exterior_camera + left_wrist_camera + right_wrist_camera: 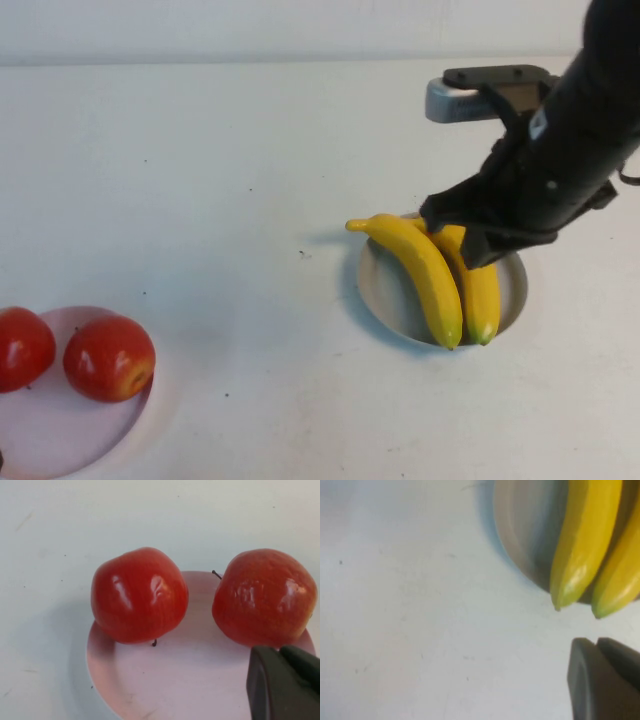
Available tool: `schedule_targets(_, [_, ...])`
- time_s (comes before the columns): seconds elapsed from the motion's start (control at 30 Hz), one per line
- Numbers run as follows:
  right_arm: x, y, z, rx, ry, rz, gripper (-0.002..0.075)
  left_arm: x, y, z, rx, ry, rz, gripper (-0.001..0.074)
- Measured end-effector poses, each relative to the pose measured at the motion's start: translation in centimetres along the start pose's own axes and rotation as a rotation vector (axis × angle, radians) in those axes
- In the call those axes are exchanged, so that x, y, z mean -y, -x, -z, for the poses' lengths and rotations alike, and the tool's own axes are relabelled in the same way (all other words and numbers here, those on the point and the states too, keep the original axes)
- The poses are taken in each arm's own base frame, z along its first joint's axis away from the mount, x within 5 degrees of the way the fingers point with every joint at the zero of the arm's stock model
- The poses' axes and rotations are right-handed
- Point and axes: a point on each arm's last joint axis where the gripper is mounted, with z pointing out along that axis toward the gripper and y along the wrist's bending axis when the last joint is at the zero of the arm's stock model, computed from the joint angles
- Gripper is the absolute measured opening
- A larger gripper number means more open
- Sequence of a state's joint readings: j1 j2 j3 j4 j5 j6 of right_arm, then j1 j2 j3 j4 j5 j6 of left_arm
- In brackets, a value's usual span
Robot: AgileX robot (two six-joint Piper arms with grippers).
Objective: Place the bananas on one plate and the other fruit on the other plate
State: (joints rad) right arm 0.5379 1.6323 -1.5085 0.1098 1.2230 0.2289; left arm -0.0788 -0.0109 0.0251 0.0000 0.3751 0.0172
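**All the fruit sits on its plates**

Both bananas [440, 275] lie side by side on the grey plate [512, 290], a little right of centre in the high view. Their tips poke over the rim because they are longer than the plate. The right claw [602, 680] hangs just above them, pressed together and holding nothing. It hides part of the right banana.

Both apples [108, 357] rest on the pink plate [60, 440] at the near left corner. The edge of the high view cuts one off. The left claw [282, 680] waits over them, pressed together and empty.
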Motion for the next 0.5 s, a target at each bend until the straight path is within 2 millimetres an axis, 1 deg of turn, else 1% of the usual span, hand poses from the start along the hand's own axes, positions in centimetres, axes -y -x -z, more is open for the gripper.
schedule_targets(0.07, [0.3,-1.7,1.7,0.023,0.006,0.029,-0.0008,0.0,0.0,0.0,0.000,0.000,0.000,0.0002])
schedule_targets(0.13, [0.7,-3.8,3.4,0.042,0.011,0.045,-0.0012,0.0,0.0,0.0,0.000,0.000,0.000,0.0002])
schedule_targets(0.23, [1.1,-5.9,5.3,0.080,0.017,0.053,-0.0014,0.0,0.0,0.0,0.000,0.000,0.000,0.0002])
schedule_targets(0.37, [1.9,-8.2,6.6,0.117,-0.017,0.076,-0.0015,0.0,0.0,0.0,0.000,0.000,0.000,0.0002])
schedule_targets(0.5, [2.7,-10.3,6.1,0.174,-0.029,0.151,-0.0015,0.0,0.0,0.0,0.000,0.000,0.000,0.0002])
